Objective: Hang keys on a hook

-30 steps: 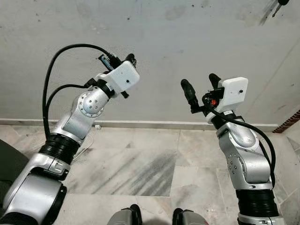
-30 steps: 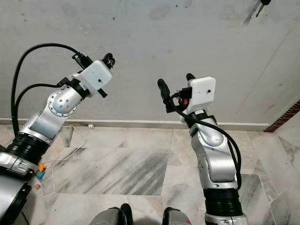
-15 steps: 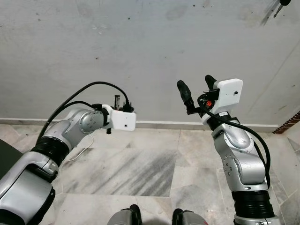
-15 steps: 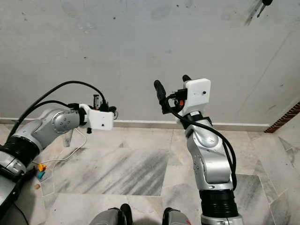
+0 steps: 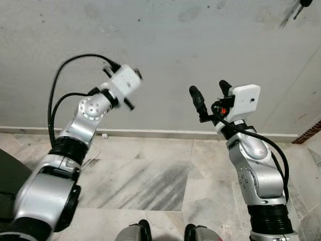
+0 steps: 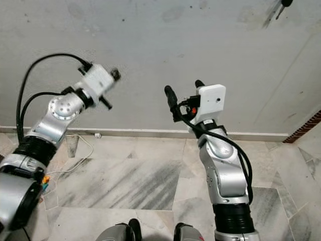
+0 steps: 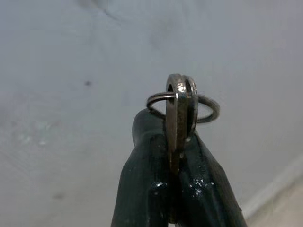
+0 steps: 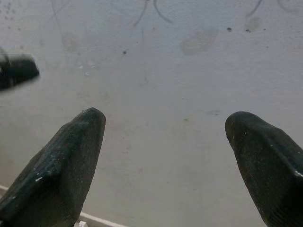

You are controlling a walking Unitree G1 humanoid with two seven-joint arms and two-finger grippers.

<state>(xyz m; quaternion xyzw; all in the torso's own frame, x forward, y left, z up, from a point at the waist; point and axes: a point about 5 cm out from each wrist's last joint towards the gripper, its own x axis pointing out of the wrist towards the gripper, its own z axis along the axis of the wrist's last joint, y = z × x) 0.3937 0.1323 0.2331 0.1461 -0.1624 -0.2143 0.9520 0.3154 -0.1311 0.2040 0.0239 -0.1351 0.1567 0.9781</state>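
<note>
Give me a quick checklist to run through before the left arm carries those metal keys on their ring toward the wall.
1. Left gripper clamped on the flat metal keys: ok.
2. Thin wire key ring free of the fingers: ok.
3. Right gripper open, holding nothing: ok.
4. Hook located on the grey plaster wall: cannot tell; a dark object hangs at the upper right.
5. Left wrist steady: not ok, blurred.

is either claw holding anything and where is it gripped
The left claw pinches a flat silver metal key edge-on by its lower part, its thin wire ring free above. The right claw is open, empty.
</note>
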